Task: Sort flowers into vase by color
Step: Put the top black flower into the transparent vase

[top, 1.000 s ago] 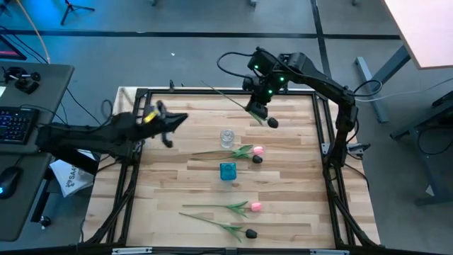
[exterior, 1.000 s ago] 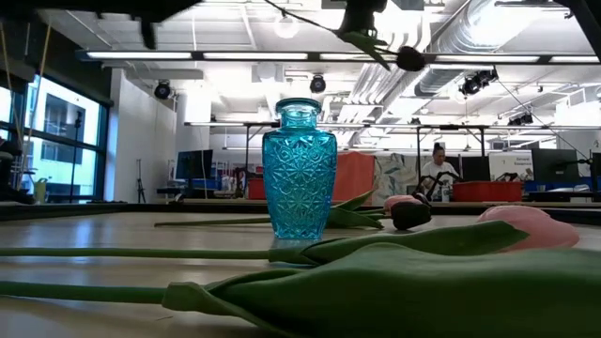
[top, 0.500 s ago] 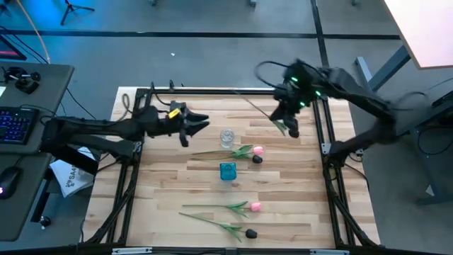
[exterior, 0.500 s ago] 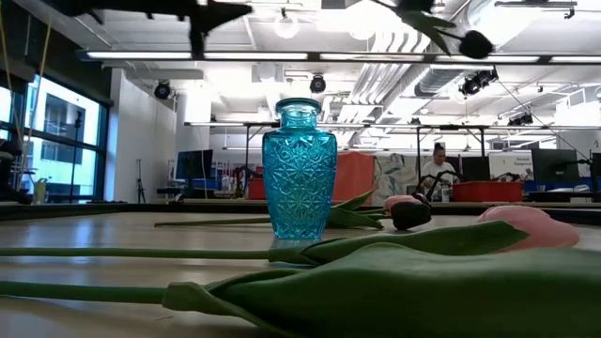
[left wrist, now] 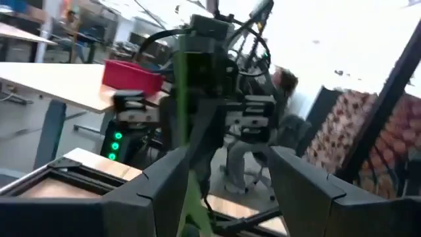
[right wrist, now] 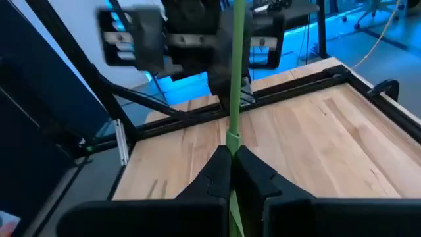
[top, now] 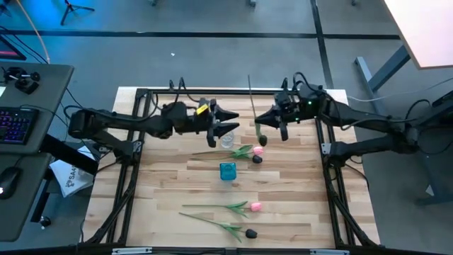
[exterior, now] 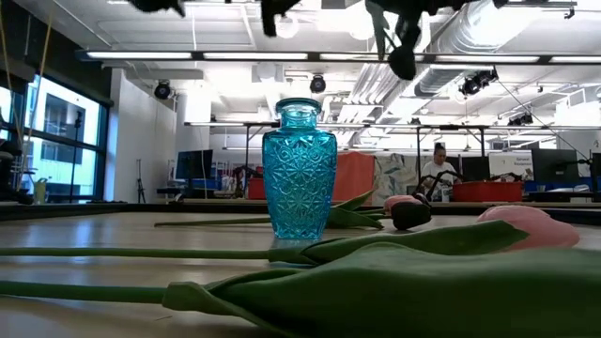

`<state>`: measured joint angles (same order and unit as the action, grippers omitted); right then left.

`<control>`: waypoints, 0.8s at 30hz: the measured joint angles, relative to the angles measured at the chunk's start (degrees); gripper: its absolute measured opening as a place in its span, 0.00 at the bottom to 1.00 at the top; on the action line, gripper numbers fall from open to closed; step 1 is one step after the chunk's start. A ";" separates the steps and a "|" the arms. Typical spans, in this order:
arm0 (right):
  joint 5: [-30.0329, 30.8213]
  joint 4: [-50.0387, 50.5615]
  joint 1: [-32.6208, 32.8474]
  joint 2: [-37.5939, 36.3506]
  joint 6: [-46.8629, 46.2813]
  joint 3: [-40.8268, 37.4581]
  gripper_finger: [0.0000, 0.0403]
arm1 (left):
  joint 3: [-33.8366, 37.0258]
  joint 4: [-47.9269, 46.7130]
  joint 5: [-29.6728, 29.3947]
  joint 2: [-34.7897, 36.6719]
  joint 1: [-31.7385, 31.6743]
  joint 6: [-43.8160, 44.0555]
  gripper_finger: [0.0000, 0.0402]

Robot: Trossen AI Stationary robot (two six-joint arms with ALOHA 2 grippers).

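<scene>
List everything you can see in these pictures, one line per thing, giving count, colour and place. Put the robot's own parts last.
table: one, light wood, under both arms
blue vase: one, turquoise cut glass, table centre
clear vase: one, colourless glass, just behind the blue vase
pink tulips: two, lying flat, one beside the vases, one nearer the front
dark tulips on the table: two, near-black heads, each lying beside a pink one
held dark tulip: one, green stem, hanging head down above the table
keyboard: one, dark, desk left of the table
people: at least two, one far back in the room, one seated beyond the right arm
left gripper: open, above the clear vase
right gripper: shut on the held dark tulip's stem
</scene>
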<state>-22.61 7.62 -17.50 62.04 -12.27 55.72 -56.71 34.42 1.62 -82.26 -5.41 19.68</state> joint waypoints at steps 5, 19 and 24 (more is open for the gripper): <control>3.59 -0.03 2.98 4.93 6.24 6.17 0.00 | -3.69 -9.20 3.47 1.24 -2.72 0.28 0.49; 25.05 7.59 10.59 18.30 40.93 23.60 0.00 | -3.85 -31.79 12.51 16.27 -10.18 37.28 0.49; 34.64 13.47 13.40 24.55 56.22 31.67 0.00 | -3.85 -35.72 18.57 18.53 -12.46 55.64 0.49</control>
<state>12.03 21.09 -4.10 86.59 43.95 87.39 -60.55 -1.30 20.19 -63.72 -17.87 75.32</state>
